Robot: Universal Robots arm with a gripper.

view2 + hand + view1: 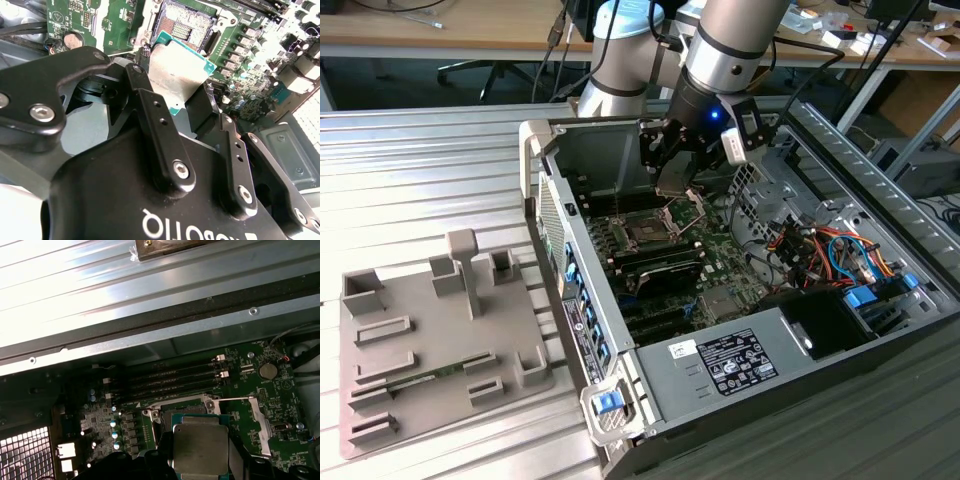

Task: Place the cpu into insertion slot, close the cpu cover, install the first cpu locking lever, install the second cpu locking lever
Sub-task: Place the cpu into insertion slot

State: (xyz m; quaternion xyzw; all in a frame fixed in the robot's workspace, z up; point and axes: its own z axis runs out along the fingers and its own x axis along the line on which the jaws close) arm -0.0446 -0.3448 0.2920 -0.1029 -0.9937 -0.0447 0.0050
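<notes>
cpu [175, 65]: held in the air over the green motherboard [720, 262], metal face showing, not seated.
gripper [674, 168]: clamped on the cpu; one black finger [150, 115] on each of two opposite edges.
arm: enters the computer case [545, 140] from 12 o'clock in the exterior view.
insertion slot [645, 233]: open, contact field bare; at about 7 o'clock from the gripper in the exterior view, near but apart from it.
cpu vs slot: in the first wrist view the chip overlaps the socket's near edge; they overlap in the second wrist view too.
cpu cover [686, 207]: seems tipped up at the slot's 2 o'clock side, hard to be sure at this angle.
coin cell [268, 371]: on the board, well apart from the slot.
grey tray [410, 350]: outside the case, at its 8 o'clock, on the ribbed metal table.
</notes>
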